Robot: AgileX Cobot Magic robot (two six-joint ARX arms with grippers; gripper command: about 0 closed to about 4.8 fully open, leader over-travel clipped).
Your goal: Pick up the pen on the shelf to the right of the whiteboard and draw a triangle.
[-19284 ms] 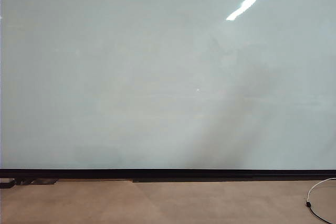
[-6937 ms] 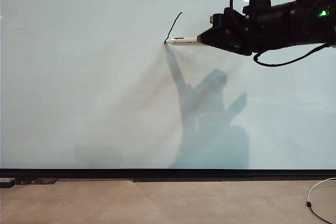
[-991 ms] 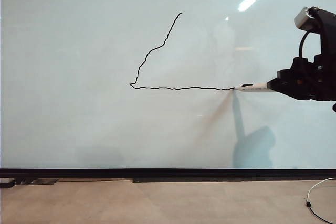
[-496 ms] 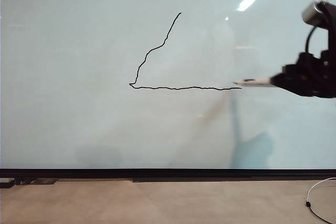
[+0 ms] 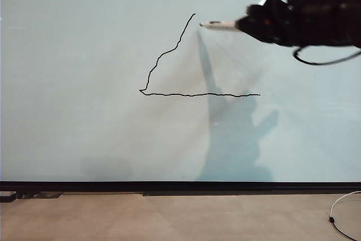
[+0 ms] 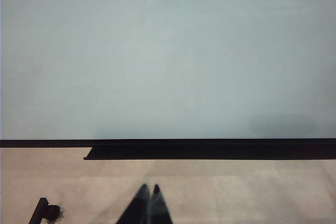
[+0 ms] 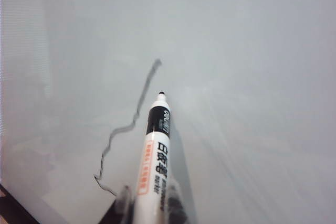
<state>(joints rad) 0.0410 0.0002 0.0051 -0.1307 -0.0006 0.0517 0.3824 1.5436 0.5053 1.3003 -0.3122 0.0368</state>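
Pale grey-blue whiteboard (image 5: 84, 128) with a black bottom rail; thin black triangle (image 5: 169, 60) line; white pen (image 7: 155, 166), black band, dark print.

One whiteboard (image 5: 84, 55) fills the view. One pen (image 5: 219, 25) sits in the right gripper (image 5: 248, 25), one of two grippers; the left gripper (image 6: 148, 205) is the other. The triangle (image 5: 169, 71) has two drawn sides. One white cable (image 5: 338, 213) lies on the floor.

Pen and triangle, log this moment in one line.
right gripper: shut on pen | tip beside apex | triangle: two sides drawn | left gripper: shut, idle
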